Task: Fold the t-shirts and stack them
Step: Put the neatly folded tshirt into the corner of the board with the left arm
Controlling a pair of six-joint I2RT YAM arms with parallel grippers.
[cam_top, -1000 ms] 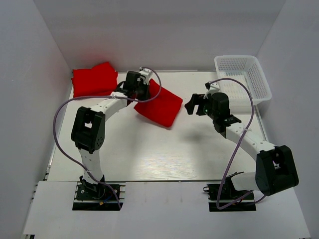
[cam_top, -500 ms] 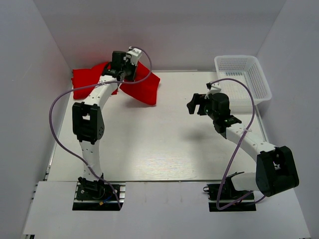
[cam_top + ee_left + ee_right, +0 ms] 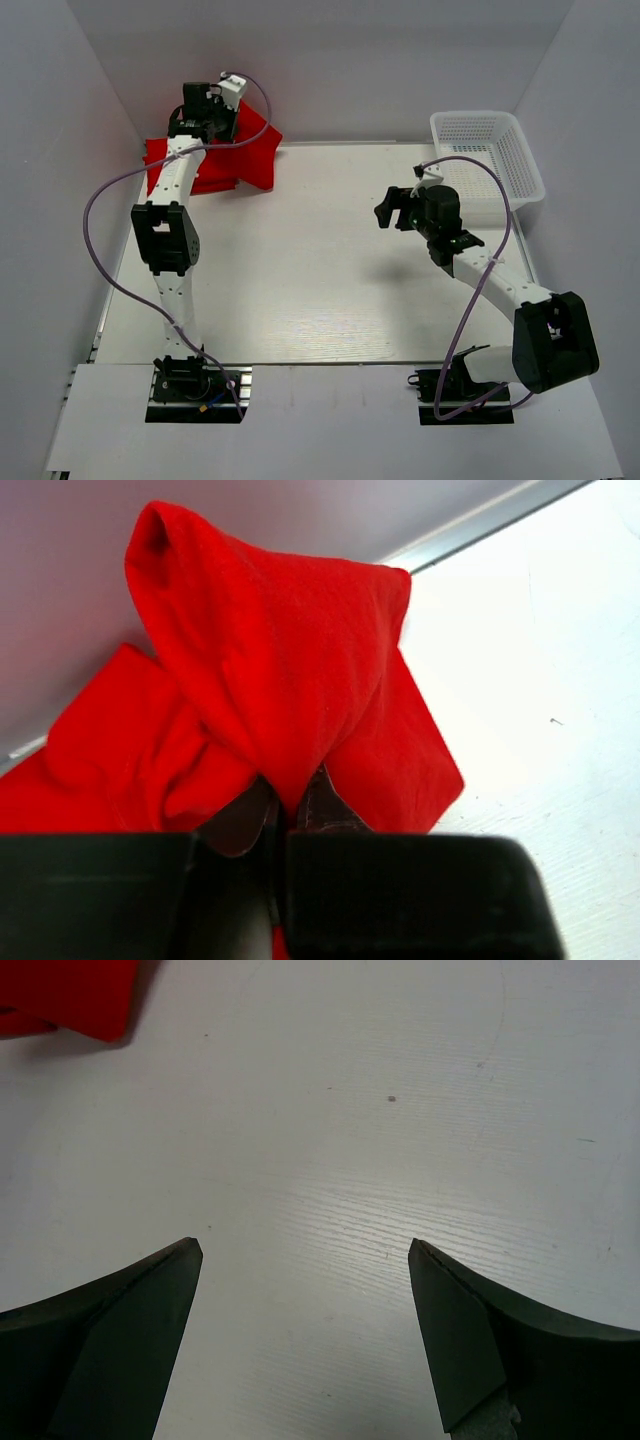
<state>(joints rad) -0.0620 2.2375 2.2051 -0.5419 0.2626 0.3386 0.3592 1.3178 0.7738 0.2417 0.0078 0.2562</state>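
1. Your left gripper (image 3: 290,805) has its fingers pressed together on a fold of the held t-shirt (image 3: 280,650). The cloth bunches upward from the pinch. Gripping at a folded edge appears meant to carry the layers as one bundle rather than let them fall open.
2. In the top view, the held t-shirt (image 3: 253,150) hangs at the far-left corner of the table (image 3: 320,300), close to the back wall (image 3: 330,60). It overlaps the stacked t-shirt (image 3: 170,165) lying there. In my judgement, this is the placing step of the stack.
3. The held t-shirt sits to the right of the pile, and part of it hangs past the pile's right edge. If you release here, it will likely land askew. Line it up over the pile before you open the fingers.
4. Your right gripper (image 3: 305,1250) has its jaws spread wide with nothing between them, over bare table. The top view shows the right gripper (image 3: 384,212) at mid-right, well apart from both shirts. It looks parked clear of the left arm's work.
5. The basket (image 3: 487,128) stands at the far-right corner, near the right arm. It is empty.
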